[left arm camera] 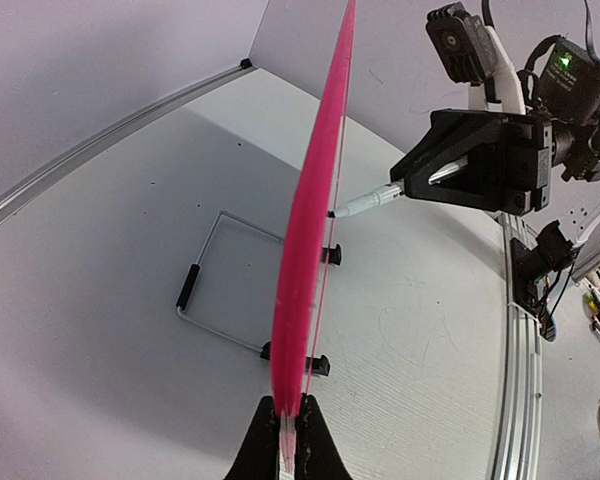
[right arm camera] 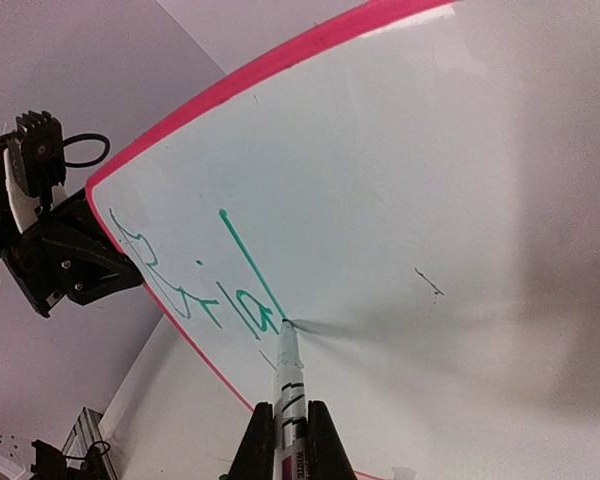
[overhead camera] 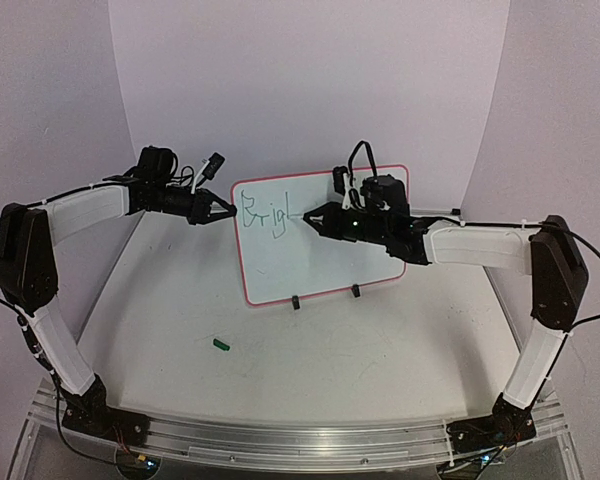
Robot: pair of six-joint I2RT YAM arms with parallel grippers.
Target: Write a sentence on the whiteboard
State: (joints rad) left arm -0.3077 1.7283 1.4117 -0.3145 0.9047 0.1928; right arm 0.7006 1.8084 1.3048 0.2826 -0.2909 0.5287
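The whiteboard [overhead camera: 320,250] stands upright on two black clip feet, white with a red-pink rim, with green letters "Brigl" [overhead camera: 265,220] at its upper left. My left gripper [overhead camera: 228,210] is shut on the board's left rim, seen edge-on in the left wrist view [left arm camera: 310,220]. My right gripper [overhead camera: 308,218] is shut on a white marker [right arm camera: 288,385]; its tip touches the board [right arm camera: 430,200] at the foot of a long green stroke [right arm camera: 250,262]. The marker also shows in the left wrist view [left arm camera: 365,202].
A small green marker cap [overhead camera: 220,344] lies on the table in front of the board. A wire stand [left arm camera: 215,275] props the board from behind. The aluminium rail [overhead camera: 280,440] runs along the near edge, by the arm bases.
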